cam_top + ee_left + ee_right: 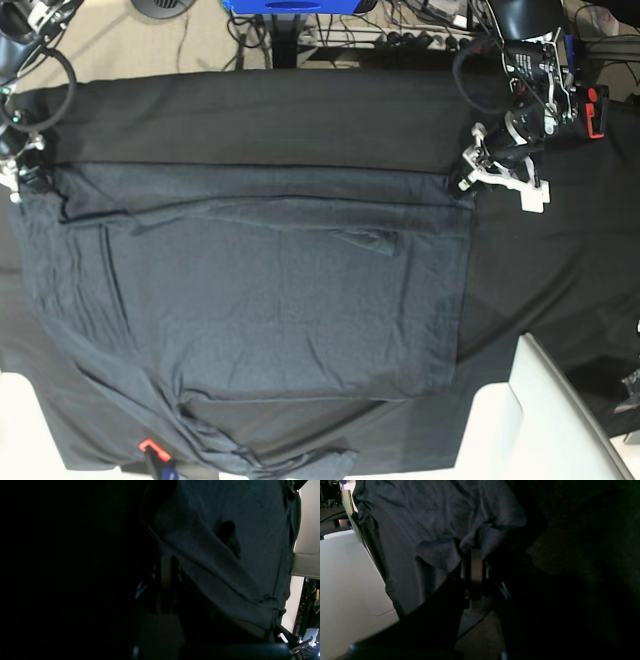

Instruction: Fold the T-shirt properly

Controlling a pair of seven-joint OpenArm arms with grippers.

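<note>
The dark grey T-shirt [280, 300] lies spread flat over the middle of the table, with one sleeve folded across its upper part. My left gripper [468, 183] sits at the shirt's far right corner. In the left wrist view its fingers [167, 562] are together under the hemmed edge of the T-shirt [250, 530]. At the far left corner is my right gripper [22, 178]. In the right wrist view that gripper [473, 551] is shut, with the T-shirt [432, 510] bunched at its tips.
A black tablecloth [280, 110] covers the table under the shirt. A white surface [545, 410] stands off the near right corner. A small red clip [148, 446] sits at the near edge, and cables [400, 35] run behind the table.
</note>
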